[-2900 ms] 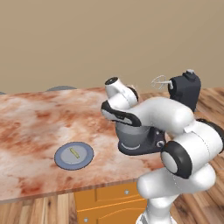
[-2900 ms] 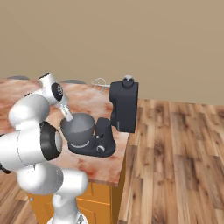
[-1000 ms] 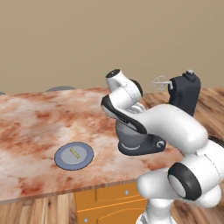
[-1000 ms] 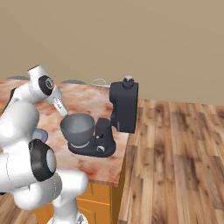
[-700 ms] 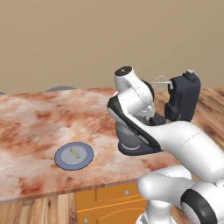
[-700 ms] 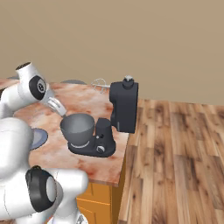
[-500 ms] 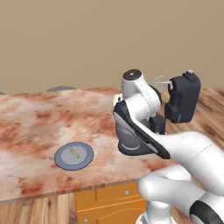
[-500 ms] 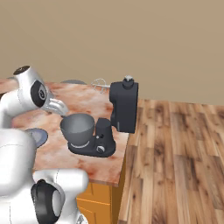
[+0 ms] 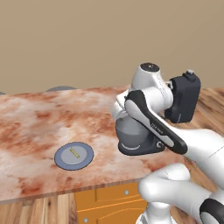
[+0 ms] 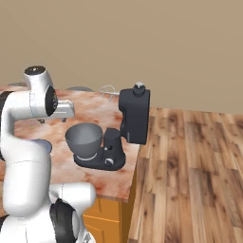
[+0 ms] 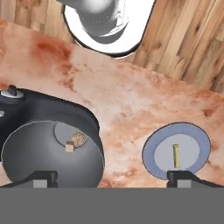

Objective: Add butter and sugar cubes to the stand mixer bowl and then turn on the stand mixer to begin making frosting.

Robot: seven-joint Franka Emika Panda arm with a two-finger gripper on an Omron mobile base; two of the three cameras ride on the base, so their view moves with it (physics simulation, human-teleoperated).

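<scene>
The dark stand mixer (image 10: 135, 118) stands near the counter's right end, head tilted back and whisk (image 10: 108, 91) raised. Its grey stand mixer bowl (image 11: 48, 153) holds one tan sugar cube (image 11: 69, 148) beside a speckled tan patch. The butter (image 11: 176, 155), a thin yellow stick, lies on a blue-grey plate (image 11: 192, 138); both also show in the left base view, butter (image 9: 74, 152) on plate (image 9: 85, 158). My gripper (image 11: 113, 179) hangs open and empty high above the counter, between bowl and plate. In the right base view the gripper (image 10: 52, 120) sits left of the bowl (image 10: 85, 138).
The marble counter (image 9: 30, 127) ends just right of the mixer, with wooden floor (image 10: 190, 161) beyond. Orange drawers (image 9: 109, 199) sit under the front edge. A grey round object (image 9: 61, 88) lies at the counter's back edge. My own arm hides part of the bowl (image 9: 129, 133) in the left base view.
My arm has swung and the hand has lifted up and away from the bowl toward the plate side. Mixer, bowl, plate and butter have stayed put.
</scene>
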